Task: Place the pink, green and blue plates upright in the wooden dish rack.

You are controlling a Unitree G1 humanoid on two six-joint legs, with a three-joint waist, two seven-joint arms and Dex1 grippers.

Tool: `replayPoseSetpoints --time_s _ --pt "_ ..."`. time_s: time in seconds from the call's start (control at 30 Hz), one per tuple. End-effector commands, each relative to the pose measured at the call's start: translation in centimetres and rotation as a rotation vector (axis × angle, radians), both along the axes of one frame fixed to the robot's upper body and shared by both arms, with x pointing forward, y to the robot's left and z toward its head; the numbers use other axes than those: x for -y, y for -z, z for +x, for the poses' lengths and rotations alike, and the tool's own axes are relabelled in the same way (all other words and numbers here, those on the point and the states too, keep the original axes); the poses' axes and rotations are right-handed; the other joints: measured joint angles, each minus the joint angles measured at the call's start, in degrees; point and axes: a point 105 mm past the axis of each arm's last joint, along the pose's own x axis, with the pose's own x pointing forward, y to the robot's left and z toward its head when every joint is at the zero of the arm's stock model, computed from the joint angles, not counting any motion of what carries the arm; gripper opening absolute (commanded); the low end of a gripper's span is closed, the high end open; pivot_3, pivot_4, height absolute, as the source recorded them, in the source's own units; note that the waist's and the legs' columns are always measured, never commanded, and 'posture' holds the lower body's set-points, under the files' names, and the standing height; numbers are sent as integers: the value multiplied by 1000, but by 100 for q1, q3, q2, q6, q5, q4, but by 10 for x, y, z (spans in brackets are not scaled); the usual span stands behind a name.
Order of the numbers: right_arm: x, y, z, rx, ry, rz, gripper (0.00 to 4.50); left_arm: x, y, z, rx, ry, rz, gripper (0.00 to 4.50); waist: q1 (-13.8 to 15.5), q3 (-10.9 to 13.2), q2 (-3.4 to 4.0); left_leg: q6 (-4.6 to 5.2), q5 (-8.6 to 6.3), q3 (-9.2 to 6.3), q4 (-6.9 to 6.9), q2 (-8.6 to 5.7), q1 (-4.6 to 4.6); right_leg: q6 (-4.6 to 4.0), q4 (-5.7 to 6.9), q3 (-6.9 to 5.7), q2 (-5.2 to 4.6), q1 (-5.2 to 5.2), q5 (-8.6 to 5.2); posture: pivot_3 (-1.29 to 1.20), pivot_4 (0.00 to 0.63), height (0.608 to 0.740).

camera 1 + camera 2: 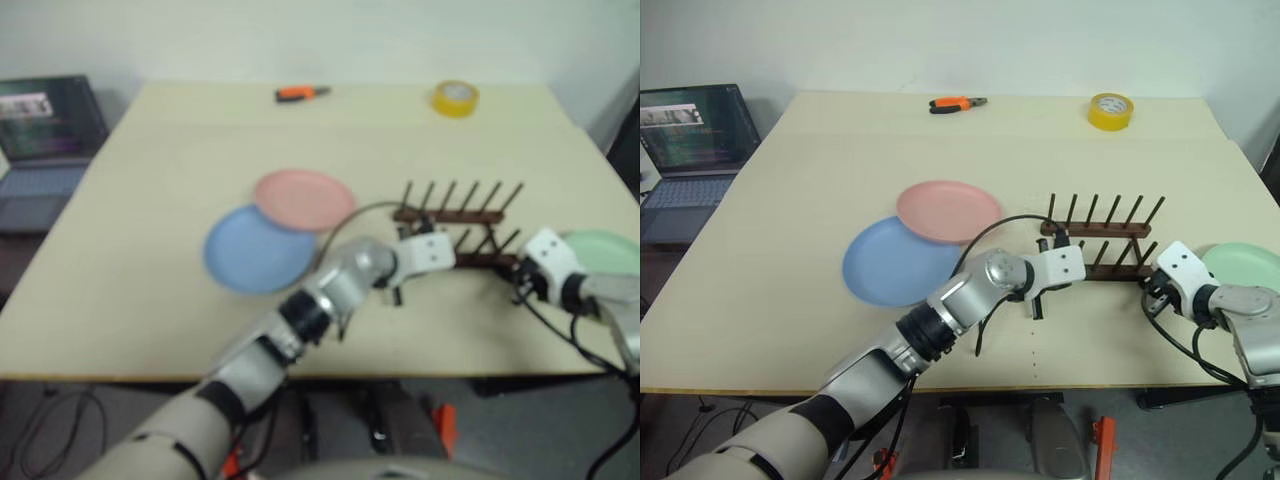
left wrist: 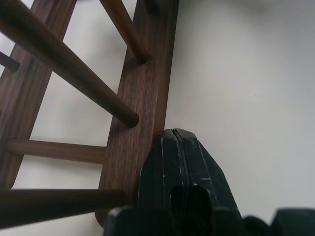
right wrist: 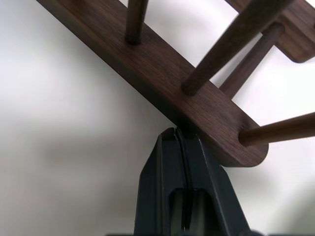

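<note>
While you look down over both arms, your left gripper [image 1: 1038,303] sits at the near-left end of the wooden dish rack [image 1: 1102,238], its two black fingers pressed together with nothing between them. In the left wrist view the joined fingertips [image 2: 178,147] meet the outer edge of the rack's near rail, right by its rounded end, with a peg rising just beyond them.

Your right gripper [image 1: 1153,296] is at the rack's opposite, right end, fingers likewise together and empty. From the right wrist camera you see the closed tips [image 3: 177,137] tucked up against the underside edge of the rail close to its rounded corner; whether they truly touch the wood you cannot tell for certain.

The rack stands between your two grippers on the cream table [image 1: 790,240], pegs upright and carrying no plate. The green plate [image 1: 1246,266] lies flat just beyond and outside your right gripper, partly hidden by that wrist. The pink plate [image 1: 948,210] lies flat beyond your left arm, to its left, overlapping the rim of the blue plate [image 1: 895,264], which rests closer to you beside the left forearm.
</note>
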Motion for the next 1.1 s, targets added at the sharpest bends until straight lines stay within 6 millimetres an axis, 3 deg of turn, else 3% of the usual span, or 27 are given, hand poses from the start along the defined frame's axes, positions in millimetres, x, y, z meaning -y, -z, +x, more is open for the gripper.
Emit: replayPoseSetpoints --time_s 0.03,0.8,1.03,1.1 --pt "-4 -9 9 73 -28 -37 24 -8 -1 14 39 -58 22 0 0 0 0 0 0 0 1 -1 0 0 1 0 0 0 0 0 150 740" --pt "-24 -17 38 197 -36 -18 24 -2 -6 34 101 -119 -13 0 7 0 0 8 -5 4 1 -1 -6 3 -4 5 0 -3 2 0 150 740" --pt "-29 -20 44 213 -55 -8 24 0 -12 31 86 -110 -36 0 4 1 0 8 -6 4 -1 -1 -9 4 -5 5 -1 -6 2 0 150 740" --pt "-34 -23 39 193 -91 19 24 -2 -22 29 80 -106 -71 0 -1 1 0 8 -6 5 -6 -1 -10 4 -6 6 -1 -8 2 0 150 740"
